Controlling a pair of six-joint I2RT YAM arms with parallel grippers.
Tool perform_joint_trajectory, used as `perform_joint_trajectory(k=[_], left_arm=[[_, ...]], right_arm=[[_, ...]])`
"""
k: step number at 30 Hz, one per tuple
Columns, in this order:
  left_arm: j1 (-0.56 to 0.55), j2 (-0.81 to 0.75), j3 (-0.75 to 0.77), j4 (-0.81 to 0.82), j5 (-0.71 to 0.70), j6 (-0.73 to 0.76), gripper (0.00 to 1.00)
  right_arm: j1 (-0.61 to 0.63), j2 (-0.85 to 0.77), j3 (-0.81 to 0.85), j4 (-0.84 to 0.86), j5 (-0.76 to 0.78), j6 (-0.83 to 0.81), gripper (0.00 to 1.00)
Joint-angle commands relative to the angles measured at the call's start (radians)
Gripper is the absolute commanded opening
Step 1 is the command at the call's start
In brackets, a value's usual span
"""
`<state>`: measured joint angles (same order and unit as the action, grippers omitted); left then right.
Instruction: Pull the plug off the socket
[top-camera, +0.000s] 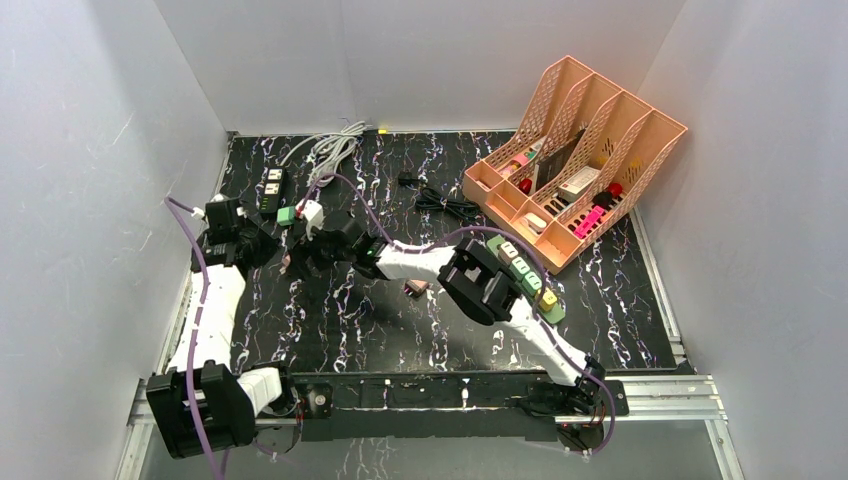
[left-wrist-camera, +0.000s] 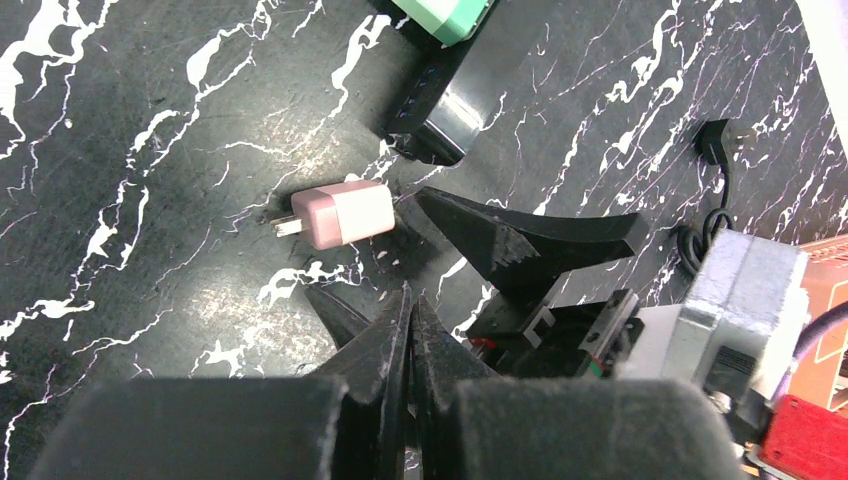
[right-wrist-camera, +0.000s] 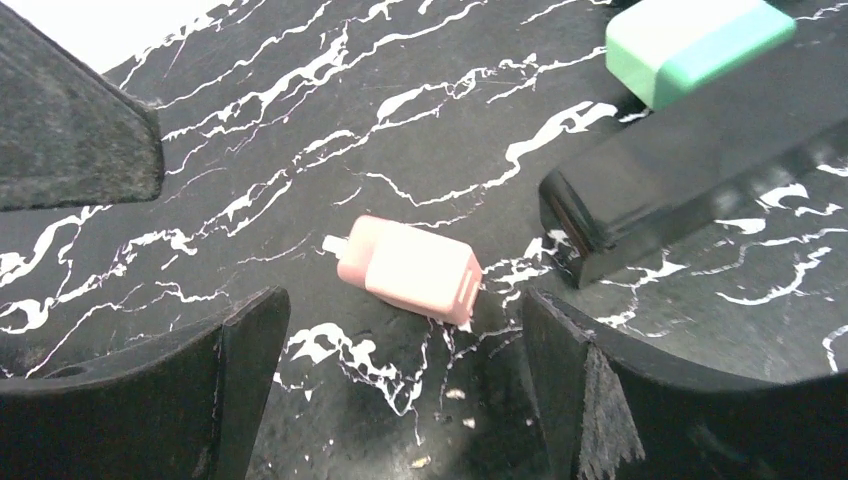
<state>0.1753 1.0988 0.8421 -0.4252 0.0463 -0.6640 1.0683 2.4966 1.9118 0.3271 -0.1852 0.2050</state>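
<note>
The left arm (top-camera: 215, 310) rises from its base and bends at the wrist toward the middle of the tabletop (top-camera: 330, 330). The left hand (left-wrist-camera: 410, 300) is pinched fully closed, finger against finger, with nothing between them.

Just ahead of it and slightly to its left, the pink plug (left-wrist-camera: 340, 215) lies on its side on the tabletop, free of the socket strip (left-wrist-camera: 440, 110). In the left wrist view its long axis runs nearly straight across. The prongs point left, away from the strip, and the pale blunt end faces right. That blunt end sits just beside one fingertip (left-wrist-camera: 430, 200) of the right hand; I cannot tell whether the two touch. The strip's black end is beyond the plug and to its right, with a green plug (left-wrist-camera: 445, 15) seated in it.

The right arm (top-camera: 500, 290) reaches diagonally from its base across to the left, elbow raised, bringing its wrist close to the left hand. The right hand (right-wrist-camera: 403, 330) is spread wide. The plug lies just ahead of the gap between its fingers, prongs aimed up and left in the right wrist view, and neither finger grips it.
</note>
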Motion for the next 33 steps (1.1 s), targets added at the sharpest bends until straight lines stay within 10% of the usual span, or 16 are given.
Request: perform_joint_trajectory(k=[1, 9, 19, 33], left_arm=[[0.021, -0.037, 0.024, -0.034, 0.021, 0.021, 0.00], [0.037, -0.040, 0.036, -0.044, 0.027, 0.036, 0.00], [0.056, -0.049, 0.036, -0.053, 0.028, 0.052, 0.00], [0.066, -0.015, 0.020, -0.021, 0.102, 0.069, 0.00]], right_arm=[[0.020, 0.053, 0.089, 0.056, 0.013, 0.010, 0.93], [0.042, 0.144, 0.205, 0.036, 0.071, 0.017, 0.85], [0.043, 0.141, 0.174, 0.054, 0.121, 0.020, 0.25], [0.013, -0.317, -0.307, -0.259, -0.002, -0.268, 0.12]])
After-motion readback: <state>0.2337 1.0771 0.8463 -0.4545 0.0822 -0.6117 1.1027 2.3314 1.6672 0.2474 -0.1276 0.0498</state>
